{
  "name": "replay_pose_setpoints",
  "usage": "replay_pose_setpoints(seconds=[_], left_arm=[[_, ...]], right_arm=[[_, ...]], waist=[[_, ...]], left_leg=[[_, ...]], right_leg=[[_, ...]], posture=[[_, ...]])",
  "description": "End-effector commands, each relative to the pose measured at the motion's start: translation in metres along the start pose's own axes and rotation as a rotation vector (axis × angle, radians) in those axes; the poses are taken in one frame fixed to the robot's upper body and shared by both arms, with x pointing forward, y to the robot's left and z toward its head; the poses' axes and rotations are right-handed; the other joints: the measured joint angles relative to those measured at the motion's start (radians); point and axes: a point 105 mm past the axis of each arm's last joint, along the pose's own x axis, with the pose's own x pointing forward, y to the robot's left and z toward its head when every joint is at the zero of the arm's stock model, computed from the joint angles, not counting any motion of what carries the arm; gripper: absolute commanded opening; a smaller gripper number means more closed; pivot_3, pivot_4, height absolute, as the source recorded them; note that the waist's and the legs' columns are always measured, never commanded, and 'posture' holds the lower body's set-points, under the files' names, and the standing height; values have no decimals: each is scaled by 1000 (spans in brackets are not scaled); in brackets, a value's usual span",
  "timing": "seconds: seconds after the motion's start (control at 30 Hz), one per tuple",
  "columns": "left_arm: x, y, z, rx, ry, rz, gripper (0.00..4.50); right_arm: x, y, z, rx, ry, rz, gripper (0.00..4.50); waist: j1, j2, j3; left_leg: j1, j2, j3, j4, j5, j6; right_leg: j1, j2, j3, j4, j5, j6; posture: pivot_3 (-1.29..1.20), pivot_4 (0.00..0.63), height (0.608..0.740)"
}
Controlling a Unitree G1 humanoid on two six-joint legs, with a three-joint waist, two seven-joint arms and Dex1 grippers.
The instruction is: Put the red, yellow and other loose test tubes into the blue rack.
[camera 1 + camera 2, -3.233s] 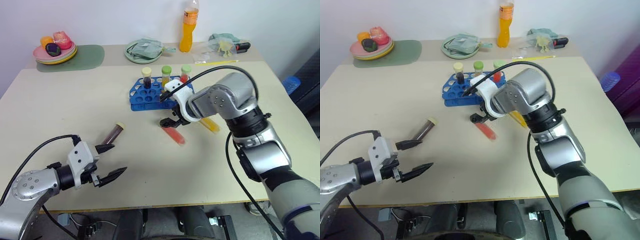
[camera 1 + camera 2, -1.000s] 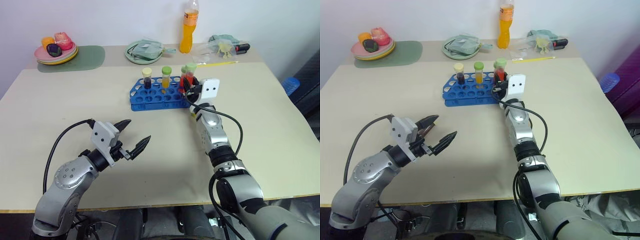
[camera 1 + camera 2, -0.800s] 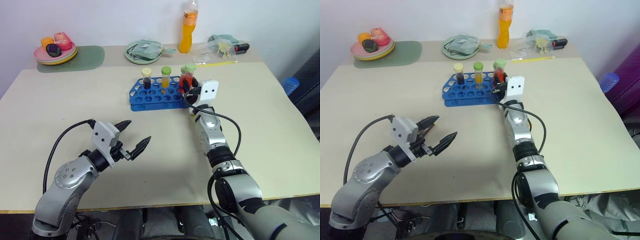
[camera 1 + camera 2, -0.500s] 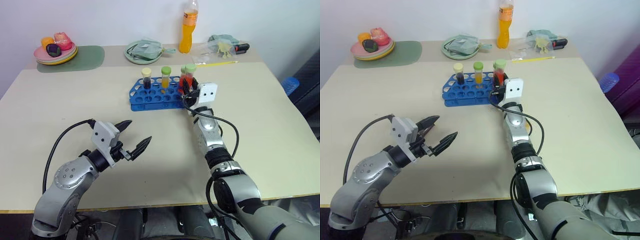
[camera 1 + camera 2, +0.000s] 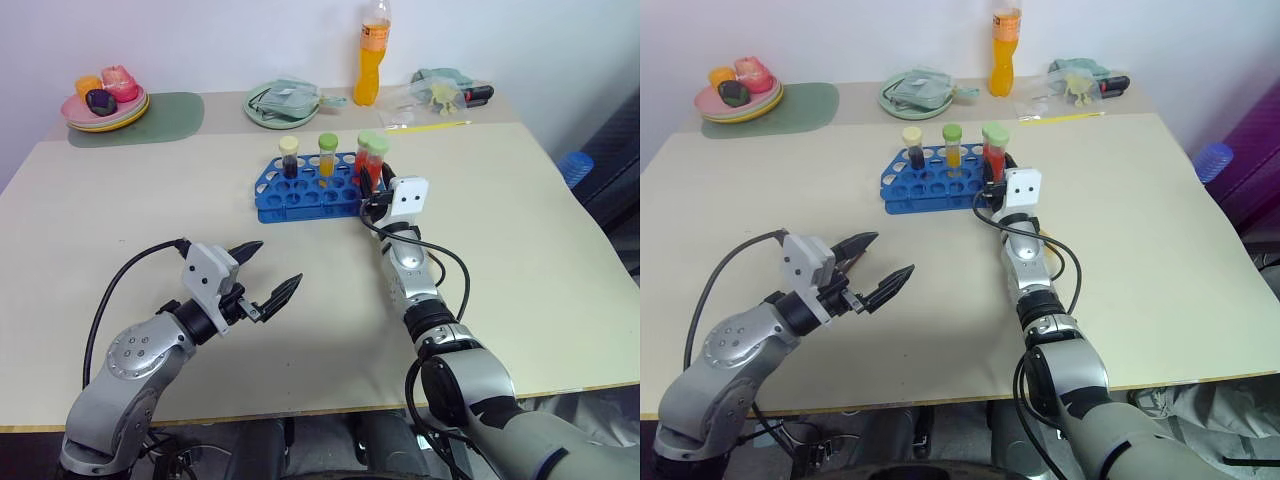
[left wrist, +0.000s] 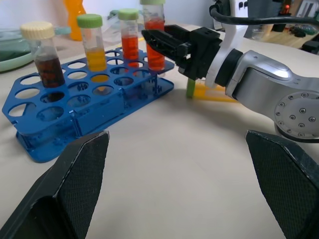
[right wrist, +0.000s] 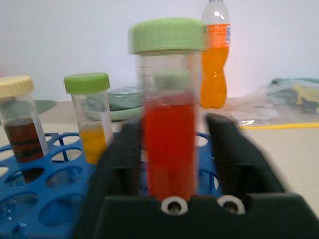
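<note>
The blue rack (image 5: 300,195) stands mid-table with a cream-capped dark tube (image 5: 289,158), a green-capped yellow tube (image 5: 327,155) and two green-capped red tubes upright in its holes. My right gripper (image 5: 373,188) is open at the rack's right end. Its fingers (image 7: 232,154) stand on either side of the nearer red tube (image 7: 169,144), with gaps to it. Another yellow tube (image 6: 212,93) lies on the table under my right arm. My left gripper (image 5: 268,272) hovers open and holds nothing, near the front left of the table.
Along the back edge stand a tall orange drink bottle (image 5: 373,55), a green dish with a pouch (image 5: 285,100), plates of toy food (image 5: 105,100) on a green mat, and plastic bags (image 5: 440,85). A yellow stick (image 5: 430,125) lies back right.
My right gripper, shut on the red tube a second ago, has opened; the tube stays upright in the rack. My left arm has moved a little.
</note>
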Motion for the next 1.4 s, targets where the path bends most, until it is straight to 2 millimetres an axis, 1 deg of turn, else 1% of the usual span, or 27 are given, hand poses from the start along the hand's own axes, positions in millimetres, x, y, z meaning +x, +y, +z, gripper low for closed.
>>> replay_pose_setpoints(seconds=[0.03,0.07,0.17,0.23,0.27,0.3,0.4,0.47,0.53,0.6,0.7,0.77,0.83,0.93,1.03,1.17,1.3,1.4], left_arm=[[-2,-3,13,32,-47,-9,4500],[-2,-3,13,32,-47,-8,4500],[-4,-2,14,36,-49,0,4500],[-8,0,16,49,-47,9,4500],[-9,-1,17,59,-42,4,4500],[-9,-2,18,66,-38,-6,4500],[-7,-12,18,58,-20,-85,4500],[-4,-23,17,46,-5,-169,4500],[-1,-32,14,33,18,-246,4500],[2,-39,9,27,42,-310,4500],[7,-46,3,48,65,-375,4500],[10,-47,0,53,70,-392,4500],[11,-47,-6,50,75,-393,4500],[9,-46,-13,46,78,-379,4500],[5,-45,-19,41,80,-366,4500],[3,-45,-26,36,78,-355,4500],[4,-46,-28,37,70,-347,4500],[4,-46,-30,35,65,-337,4500]], right_arm=[[11,-4,30,18,-104,-2,4056],[12,-6,34,21,-117,-1,4465],[12,-19,52,11,-145,30,4465],[2,-40,72,-25,-93,137,4465],[-6,-48,81,14,-43,197,4465],[-12,-53,86,45,29,253,4465],[-29,-66,106,69,224,372,4465],[-36,-72,116,-8,359,420,4465],[-44,-70,118,-48,532,466,4465],[-49,-67,116,-175,635,496,4465],[-51,-61,104,-183,797,488,4465],[-50,-60,87,-226,897,443,4465],[-50,-57,65,-271,988,406,4465],[-50,-53,48,-269,1069,391,4465],[-50,-52,41,-252,1137,387,4465],[-45,-61,34,-307,1191,348,4465],[-51,-61,27,-298,1276,380,4465],[-54,-65,21,-321,1311,385,4465]], waist=[[-1,0,0],[-1,0,0],[1,1,0],[10,1,1],[24,2,1],[31,2,1],[30,3,2],[27,5,2],[21,7,2],[22,7,2],[23,7,2],[26,7,2],[27,7,2],[31,7,2],[30,7,2],[28,7,2],[29,7,2],[28,7,2]], left_leg=[[0,0,0,0,0,0],[0,0,0,0,0,0],[0,0,0,0,0,0],[0,0,0,0,0,0],[-1,-1,-1,0,0,0],[-1,-1,-1,0,0,1],[-1,-1,0,1,-1,2],[0,0,0,1,-1,2],[0,1,0,1,-1,2],[1,2,1,0,-1,2],[1,3,1,0,-1,2],[0,2,1,1,-1,2],[0,1,1,1,-1,2],[-1,0,1,1,-1,2],[-2,-1,1,1,-1,2],[-2,-1,1,1,-1,2],[-2,-1,1,1,-1,2],[-2,-1,1,1,-1,3]], right_leg=[[0,0,0,0,0,0],[0,0,0,0,0,0],[0,0,0,0,0,0],[0,-1,0,0,0,0],[0,-1,0,-1,0,0],[0,-2,-1,-2,0,0],[2,-3,0,-3,0,0],[2,-2,0,-2,0,0],[2,-2,0,-2,0,-1],[2,-1,0,-2,-1,-2],[2,1,0,-3,-1,-1],[2,2,0,-3,-1,-1],[2,1,0,-3,0,-1],[2,-1,0,-4,0,0],[1,-2,0,-5,0,0],[0,-2,0,-4,0,0],[0,-1,0,-4,0,0],[0,-2,0,-4,0,0]], posture=[[0,150,729],[0,150,729],[0,150,729],[0,150,729],[0,150,729],[0,150,729],[0,150,729],[0,150,729],[0,150,729],[0,150,729],[0,150,729],[0,150,729],[0,150,729],[0,150,729],[0,150,729],[0,150,729],[0,150,729],[0,150,729]])
